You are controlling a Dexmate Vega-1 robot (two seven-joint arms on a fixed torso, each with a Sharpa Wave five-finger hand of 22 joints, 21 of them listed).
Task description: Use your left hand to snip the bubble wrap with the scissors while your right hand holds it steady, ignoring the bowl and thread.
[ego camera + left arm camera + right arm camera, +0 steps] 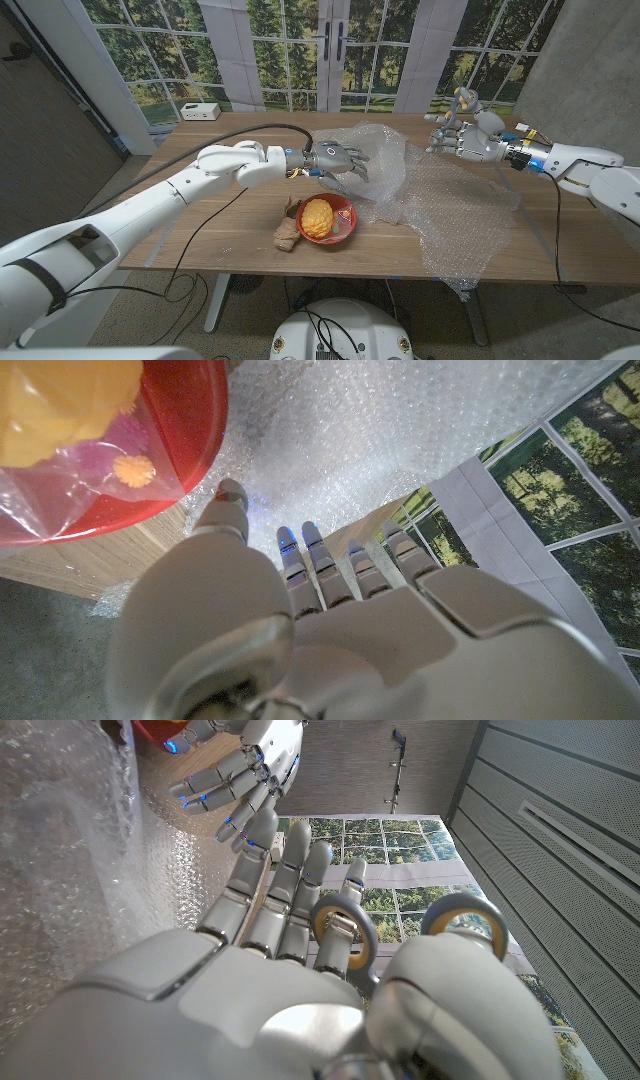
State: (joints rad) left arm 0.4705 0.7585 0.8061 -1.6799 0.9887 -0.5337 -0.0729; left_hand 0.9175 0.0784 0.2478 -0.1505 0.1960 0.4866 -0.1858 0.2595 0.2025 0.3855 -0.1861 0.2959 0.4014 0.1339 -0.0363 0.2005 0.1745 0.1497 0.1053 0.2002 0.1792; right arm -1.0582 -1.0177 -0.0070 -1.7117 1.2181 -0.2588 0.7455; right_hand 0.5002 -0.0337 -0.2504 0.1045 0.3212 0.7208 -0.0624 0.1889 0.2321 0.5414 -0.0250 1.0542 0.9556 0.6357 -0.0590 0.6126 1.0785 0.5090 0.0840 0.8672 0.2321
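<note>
Left arm: your left arm reaches in across the table (230,215) from the near left corner, and your left hand (338,160) sits above the left edge of the bubble wrap (440,205), just behind the red bowl (330,222).
Left hand state: its fingers are stretched out and a little apart with nothing in them; in the left wrist view the fingertips (313,538) point over the wrap beside the bowl's rim.
Right arm: your right arm comes in from the right edge, raised over the far right part of the table, well apart from the left hand.
Right hand state: your right hand (462,133) carries the scissors (464,98). In the right wrist view the grey-and-yellow handle loops (345,928) sit at the fingers and thumb; you can't see the blades there.
Bubble wrap: a large clear sheet, crumpled and humped at the far middle of the table, then spreading flat toward the near right edge, where one corner droops over the side. It looks whole from the head view.
Bowl: red, holding a yellow knobbly object and a clear plastic packet of small colourful pieces, close to the near edge, touching the wrap's left border.
Beside the bowl: a small brown item (287,236) lies against its left side; you can't tell what it is.
Far left corner: a small white box (199,111).
</note>
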